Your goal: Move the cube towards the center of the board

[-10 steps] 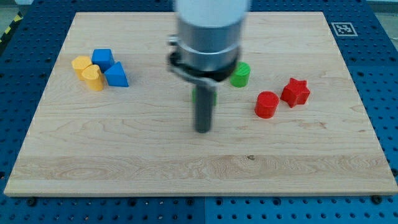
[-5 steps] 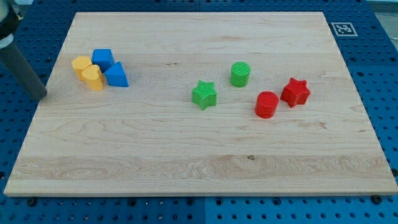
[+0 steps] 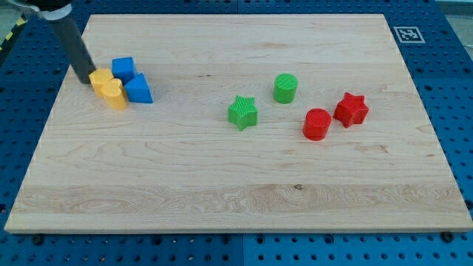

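Upper left of the frame: my tip [image 3: 81, 79] rests on the board [image 3: 236, 185] just left of a tight cluster of four blocks, touching or nearly touching the upper yellow block [image 3: 98, 76]. The rig carries no gripper, only the dark rod, so nothing is being held. The blue cube [image 3: 123, 69], the block to be moved, sits at the cluster's upper right, with the yellow heart [image 3: 112, 93] and the blue wedge [image 3: 138, 89] close below it.

To do this step well, the push should probably run from the cube's upper left toward the board's middle; from where the tip now stands, the yellow block lies in the way and would likely be shoved along. A line clear of the yellow pieces looks safer.

The board is pale, grained wood on a blue perforated table [image 3: 458, 111]. The blocks look like smooth, matte plastic. Near centre sit a green star [image 3: 242, 112] and green cylinder [image 3: 285, 88]; to the right, a red cylinder [image 3: 317, 123] and red star [image 3: 351, 108].
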